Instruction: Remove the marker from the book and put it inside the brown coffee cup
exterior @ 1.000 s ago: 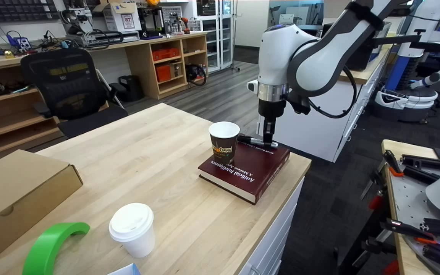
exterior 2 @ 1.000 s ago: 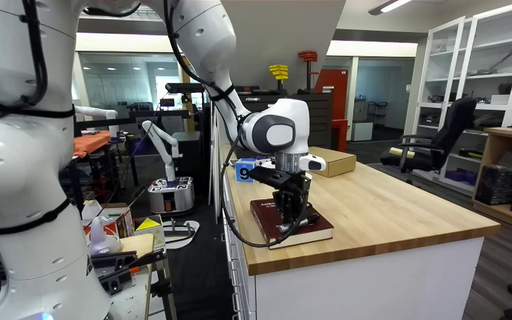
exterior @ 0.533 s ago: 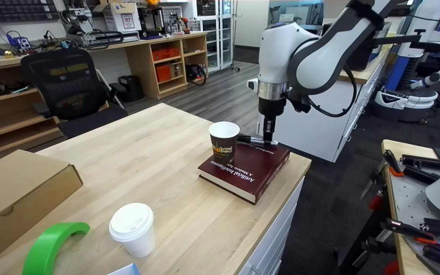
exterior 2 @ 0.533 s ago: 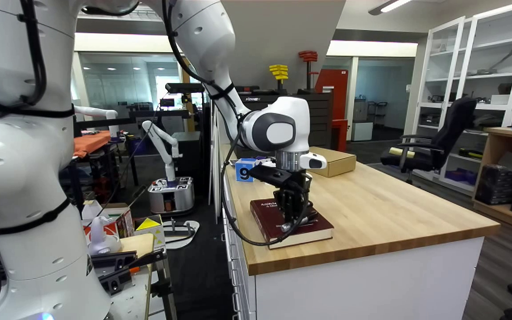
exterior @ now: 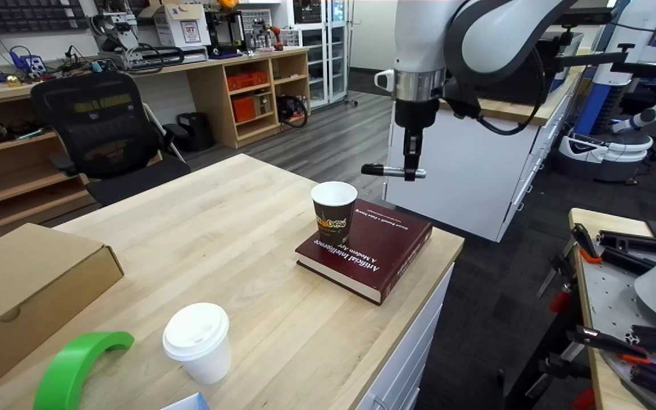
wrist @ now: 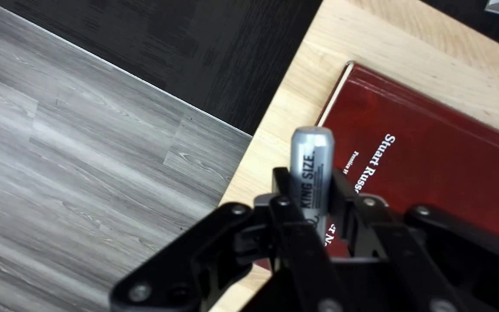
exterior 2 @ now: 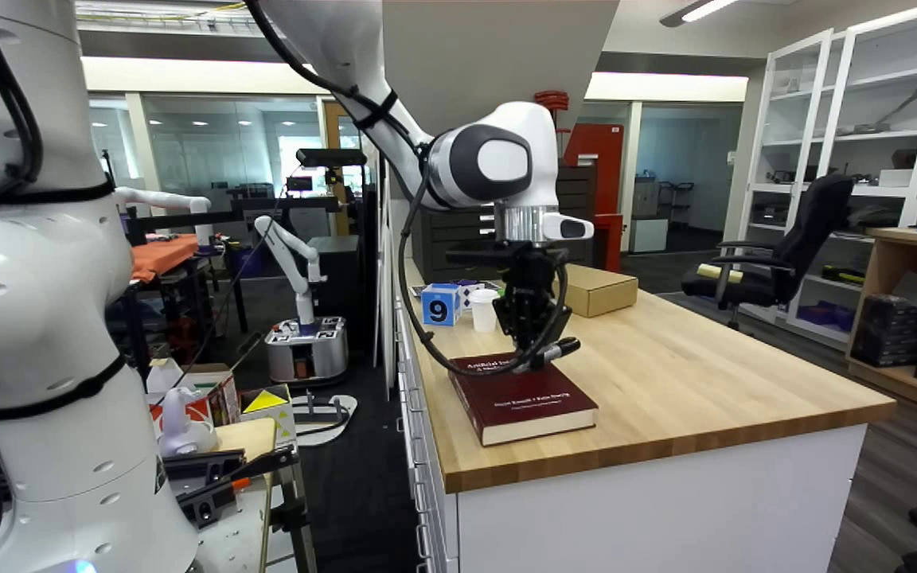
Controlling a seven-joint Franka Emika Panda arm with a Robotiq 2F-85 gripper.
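The gripper point(exterior: 411, 173) pinches the silver marker point(exterior: 392, 170) crosswise at its fingertips, nearly level in the air and clear of the book point(exterior: 388, 245), its black end toward the left. The brown cup point(exterior: 333, 219) stands upright on the book, apart from the marker. On the same table point(exterior: 242, 233), well apart from the book, are a lidded white cup point(exterior: 200, 344), a green arch point(exterior: 72, 364) and a box point(exterior: 32, 273). Beyond stands a black chair point(exterior: 91, 125).

In an exterior view, a box point(exterior: 29, 285), green arch point(exterior: 70, 365) and white cup point(exterior: 200, 341) sit left on the counter point(exterior: 231, 239).
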